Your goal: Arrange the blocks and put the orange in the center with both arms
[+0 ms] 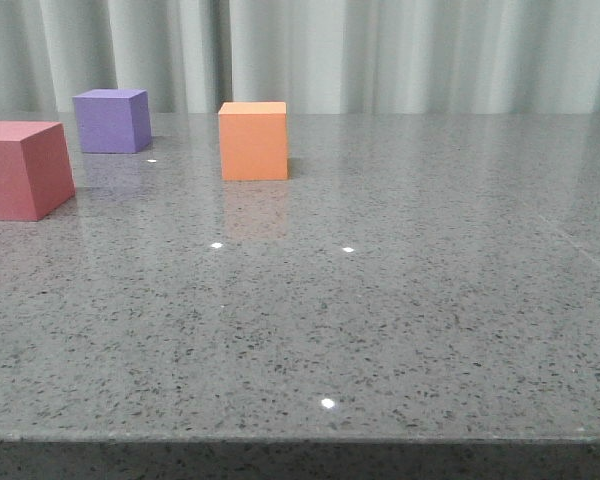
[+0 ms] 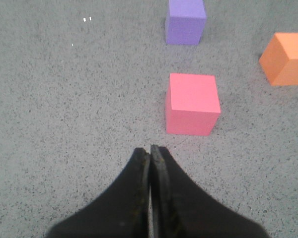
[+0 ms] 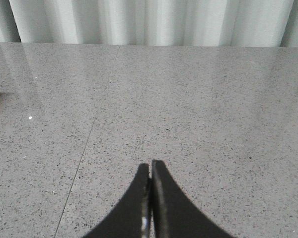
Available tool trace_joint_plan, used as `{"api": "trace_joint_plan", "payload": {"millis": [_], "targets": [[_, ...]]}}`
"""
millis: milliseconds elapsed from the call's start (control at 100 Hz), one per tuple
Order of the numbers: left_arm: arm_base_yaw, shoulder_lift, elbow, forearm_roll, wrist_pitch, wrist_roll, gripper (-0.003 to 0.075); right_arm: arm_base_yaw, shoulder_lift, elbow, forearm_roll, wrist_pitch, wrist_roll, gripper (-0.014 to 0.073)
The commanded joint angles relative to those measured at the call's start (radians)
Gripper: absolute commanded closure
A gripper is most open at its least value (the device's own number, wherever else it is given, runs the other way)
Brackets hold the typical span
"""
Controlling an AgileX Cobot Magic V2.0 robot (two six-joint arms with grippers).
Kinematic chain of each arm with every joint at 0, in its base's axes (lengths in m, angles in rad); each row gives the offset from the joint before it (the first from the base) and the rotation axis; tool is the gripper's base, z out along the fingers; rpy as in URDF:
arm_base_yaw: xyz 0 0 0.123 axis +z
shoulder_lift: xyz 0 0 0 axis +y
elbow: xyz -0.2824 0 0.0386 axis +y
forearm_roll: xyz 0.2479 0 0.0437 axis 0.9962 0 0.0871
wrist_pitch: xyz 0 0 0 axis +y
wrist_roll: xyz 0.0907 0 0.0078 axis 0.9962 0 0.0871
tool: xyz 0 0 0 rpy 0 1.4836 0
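Blocks: matte orange cube [image 1: 253,140] right of the matte purple cube [image 1: 112,120]; matte pinkish-red cube [image 1: 22,168] nearest, at the left; all apart on the speckled grey worktop [image 1: 380,320]
Left pincer [image 2: 150,149]: clenched, empty, just short of the pinkish-red cube
Right pincer [image 3: 150,166]: clenched, empty, over bare worktop
Risk: a clenched pincer would likely shove a cube, not grasp it; arms may clash near the centre
Containers: none visible
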Motion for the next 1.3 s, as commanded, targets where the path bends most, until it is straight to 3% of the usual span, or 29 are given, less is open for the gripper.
{"api": "trace_joint_plan", "payload": {"millis": [0, 120, 190, 260, 440, 480, 660, 890, 1290], "targets": [[0.0, 0.025, -0.035, -0.008, -0.061, -0.001, 0.0741, -0.005, 0.008, -0.024, -0.027, -0.082, -0.007, 0.0662], [0.0, 0.035, -0.035, -0.01, -0.065, -0.001, 0.0728, -0.005, 0.008, -0.024, -0.027, -0.082, -0.007, 0.0662], [0.0, 0.035, -0.035, -0.011, -0.065, -0.001, 0.0666, -0.005, 0.008, -0.024, -0.027, -0.082, -0.007, 0.0662], [0.0, 0.035, -0.035, -0.019, -0.065, -0.001, 0.0549, -0.005, 0.008, -0.024, -0.027, -0.082, -0.007, 0.0662], [0.0, 0.035, -0.035, -0.05, -0.065, -0.001, 0.0062, -0.005, 0.008, -0.024, -0.027, -0.082, -0.007, 0.0662], [0.0, 0.035, -0.035, -0.061, -0.065, -0.001, 0.0003, -0.005, 0.008, -0.024, -0.027, -0.082, -0.007, 0.0662], [-0.002, 0.042, -0.035, -0.179, -0.094, -0.001, 0.0093, -0.005, 0.008, -0.024, -0.027, -0.082, -0.007, 0.0662], [-0.019, 0.173, -0.131, -0.253, -0.085, -0.001, 0.0101, -0.005, 0.008, -0.024, -0.027, -0.082, -0.007, 0.0662], [-0.29, 0.571, -0.409, -0.221, -0.162, -0.049, 0.0101, -0.005, 0.008, -0.024, -0.027, -0.082, -0.007, 0.0662]]}}
